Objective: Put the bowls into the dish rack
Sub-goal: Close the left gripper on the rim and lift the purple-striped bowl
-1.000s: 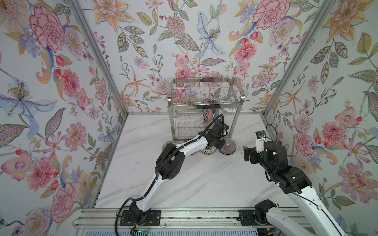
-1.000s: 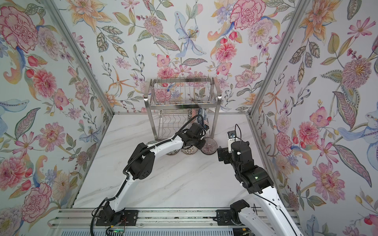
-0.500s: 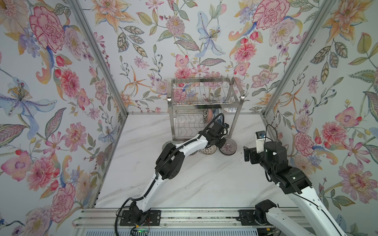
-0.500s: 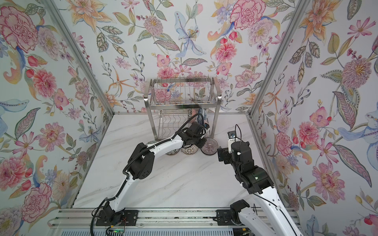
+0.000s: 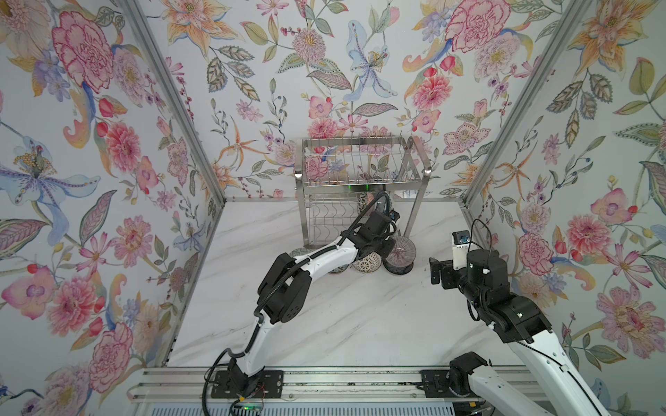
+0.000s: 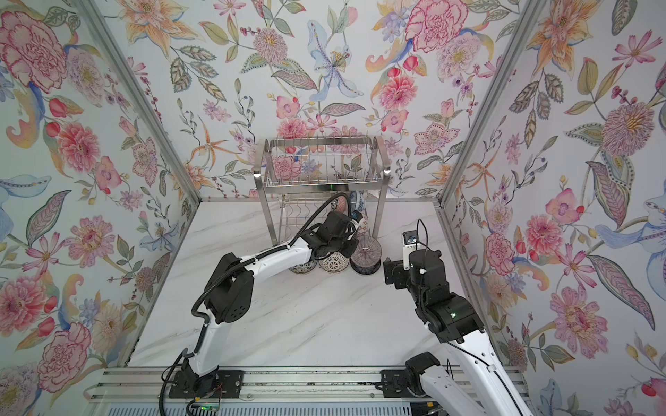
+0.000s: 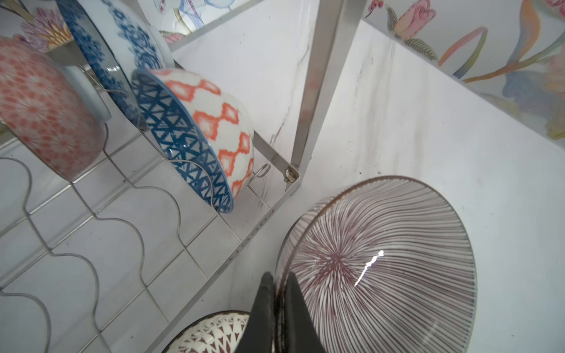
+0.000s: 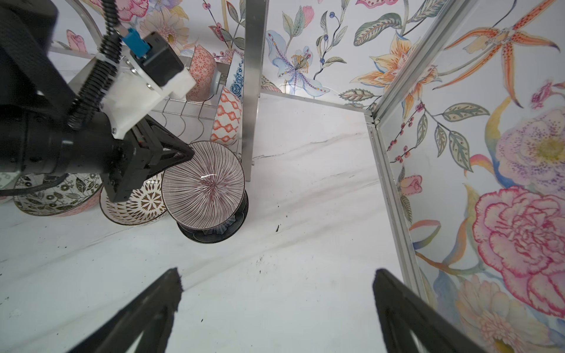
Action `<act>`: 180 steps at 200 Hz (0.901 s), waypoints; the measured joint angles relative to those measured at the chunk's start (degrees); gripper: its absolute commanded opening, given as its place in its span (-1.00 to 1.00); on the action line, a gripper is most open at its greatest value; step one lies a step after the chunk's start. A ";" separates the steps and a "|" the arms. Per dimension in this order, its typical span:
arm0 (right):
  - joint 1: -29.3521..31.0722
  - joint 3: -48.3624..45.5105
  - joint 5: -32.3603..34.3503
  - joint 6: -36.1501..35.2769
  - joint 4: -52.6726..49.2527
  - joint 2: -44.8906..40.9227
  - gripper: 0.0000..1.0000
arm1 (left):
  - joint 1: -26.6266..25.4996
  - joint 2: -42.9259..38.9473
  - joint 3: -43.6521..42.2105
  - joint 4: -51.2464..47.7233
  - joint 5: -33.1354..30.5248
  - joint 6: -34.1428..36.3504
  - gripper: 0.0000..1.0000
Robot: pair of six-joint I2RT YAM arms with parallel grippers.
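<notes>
Wrist views show left end effector (image 7: 278,284) pinching striped bowl (image 7: 382,262); top views show it at the rim too.

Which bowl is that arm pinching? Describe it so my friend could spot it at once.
Find the steel dish rack at the back; bowls line the marble tabletop before it. The rightmost bowl, pinched at its rim by the left end effector, is held above a dark dish. Only it has fine purple lines radiating from its centre.
</notes>
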 measured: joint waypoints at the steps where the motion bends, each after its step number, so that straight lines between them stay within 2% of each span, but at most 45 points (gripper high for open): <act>1: 0.00 0.04 -0.09 0.09 0.02 0.04 0.98 | 0.00 -0.28 -0.20 0.15 -0.02 -0.07 -1.00; 27: 0.00 1.20 -2.60 2.23 0.04 1.25 0.98 | -0.02 -5.84 -5.49 5.09 -0.52 -1.20 -1.00; 57: 0.00 1.64 -7.48 6.97 1.64 3.37 0.98 | -0.02 -13.40 -15.72 12.02 -2.10 -3.63 -1.00; 101: 0.44 -2.71 -14.03 16.44 10.45 6.03 0.99 | -0.02 -22.16 -30.34 20.79 -4.42 -7.76 -1.00; 141: 5.33 -5.92 -14.51 24.20 17.92 11.98 0.78 | -0.02 -24.57 -35.17 25.38 -4.70 -10.08 -1.00; 162: 7.91 -6.49 -13.29 27.19 21.18 14.95 0.49 | -0.02 -24.83 -36.26 27.39 -4.68 -10.95 -1.00; 180: 8.44 -8.33 -11.37 30.29 25.40 16.41 0.33 | -0.02 -25.09 -36.98 28.26 -4.68 -11.37 -1.00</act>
